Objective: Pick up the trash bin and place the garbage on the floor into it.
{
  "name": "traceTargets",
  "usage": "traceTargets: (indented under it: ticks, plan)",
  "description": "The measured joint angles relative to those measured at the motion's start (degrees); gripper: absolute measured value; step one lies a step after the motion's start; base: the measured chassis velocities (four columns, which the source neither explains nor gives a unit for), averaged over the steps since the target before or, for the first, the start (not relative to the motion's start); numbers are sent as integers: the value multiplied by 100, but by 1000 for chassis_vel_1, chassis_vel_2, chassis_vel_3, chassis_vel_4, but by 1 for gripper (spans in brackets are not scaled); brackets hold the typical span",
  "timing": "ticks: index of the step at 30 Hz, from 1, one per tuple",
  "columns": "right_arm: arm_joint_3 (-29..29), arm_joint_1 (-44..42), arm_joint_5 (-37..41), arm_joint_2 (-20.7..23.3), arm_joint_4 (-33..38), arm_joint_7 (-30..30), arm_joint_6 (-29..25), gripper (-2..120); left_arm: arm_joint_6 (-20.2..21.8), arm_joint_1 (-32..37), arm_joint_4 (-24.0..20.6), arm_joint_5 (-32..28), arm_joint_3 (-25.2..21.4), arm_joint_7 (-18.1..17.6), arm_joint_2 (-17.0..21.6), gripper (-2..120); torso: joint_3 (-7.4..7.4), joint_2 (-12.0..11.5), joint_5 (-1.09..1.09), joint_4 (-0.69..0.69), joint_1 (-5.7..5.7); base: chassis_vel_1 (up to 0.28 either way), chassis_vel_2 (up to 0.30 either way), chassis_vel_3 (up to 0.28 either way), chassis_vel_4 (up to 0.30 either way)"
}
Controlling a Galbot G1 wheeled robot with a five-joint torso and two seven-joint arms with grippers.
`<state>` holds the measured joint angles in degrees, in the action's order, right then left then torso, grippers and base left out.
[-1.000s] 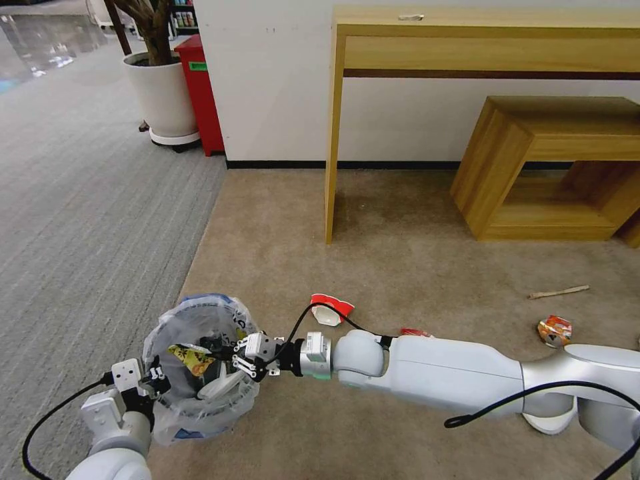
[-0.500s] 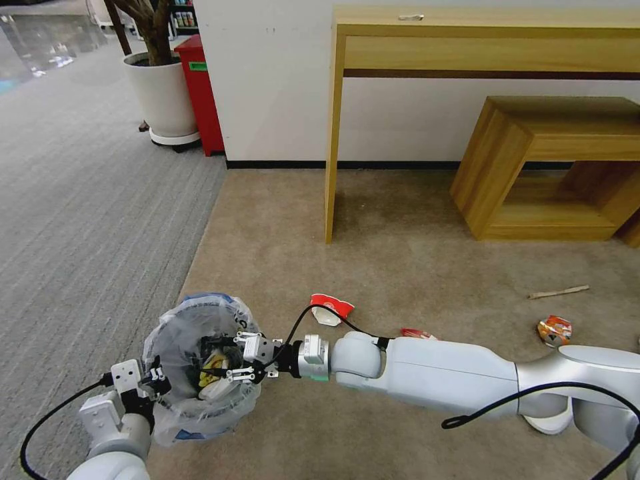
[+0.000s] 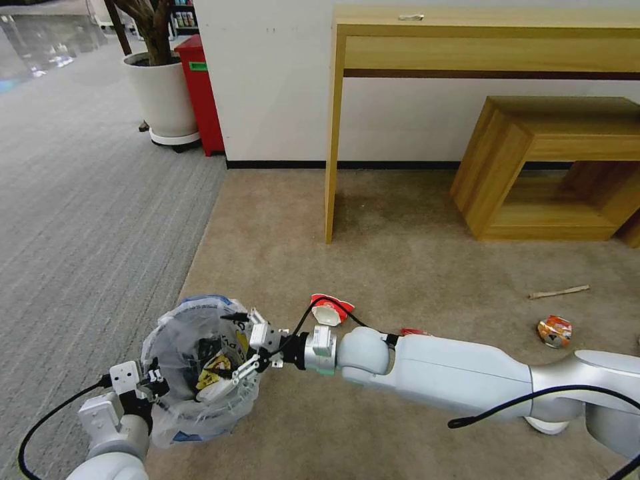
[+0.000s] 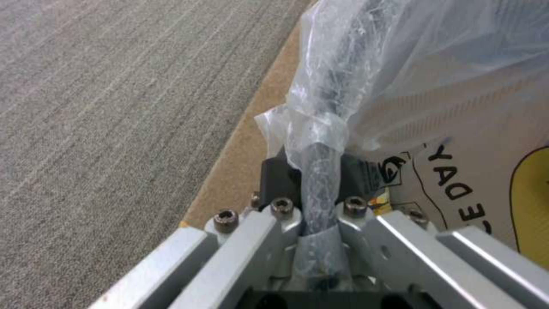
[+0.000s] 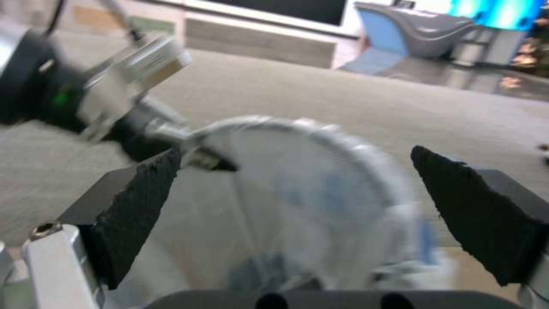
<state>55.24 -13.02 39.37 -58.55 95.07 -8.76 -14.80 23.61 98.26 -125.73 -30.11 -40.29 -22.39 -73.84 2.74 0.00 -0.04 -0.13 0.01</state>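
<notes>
**Right gripper open over the bin, left gripper holding the rim**

The trash bin (image 3: 193, 367) sits at the near left of the scene, on the tan carpet just beside its edge with the grey carpet. Its crinkled clear bag holds several pieces of litter, among them a yellow wrapper (image 3: 215, 365). The left gripper (image 4: 313, 184) is clamped on the bin's near-left rim, its jaws closed over the bag-wrapped edge. The right gripper (image 3: 241, 350) hangs over the bin's right rim with its fingers (image 5: 137, 201) spread wide apart and nothing between them; the right wrist view is blurred, so how far above the rim it sits is hard to judge.

More garbage lies on the floor to the right of the bin: a crumpled red and white cup (image 3: 330, 310) just beyond the right arm, a crushed orange can (image 3: 555, 331) and a wooden stick (image 3: 559, 292) farther right, near the low wooden bench (image 3: 553, 167).
</notes>
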Motion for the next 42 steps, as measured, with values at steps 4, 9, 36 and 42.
traceTargets:
  ticks: [4, 9, 36, 42]
  plan:
    - [-496, -122, 59, 166, 200, 249, 137, 100, -14, -16, 55, -6, -17, -2, 8, 0, 0, 0, 0, 0, 0, 0, 0, 0, 0]
    - [-1128, -311, 168, 352, 320, 535, 288, 100, -20, -56, 87, -22, -30, -5, 11, 0, 0, 0, 0, 0, 0, 0, 0, 0, 0]
    - [-5825, -3515, 366, 1151, 641, 2428, 1672, 100, -19, -246, 168, -227, -54, -24, 129, 0, 0, 0, 1, -1, 0, 0, 0, 0, 0]
    - [-6353, -4071, 272, 1235, 665, 2577, 1717, 99, -18, -247, 141, -283, -49, -23, 205, 0, 0, 0, 1, 0, 0, 0, 0, 0, 0]
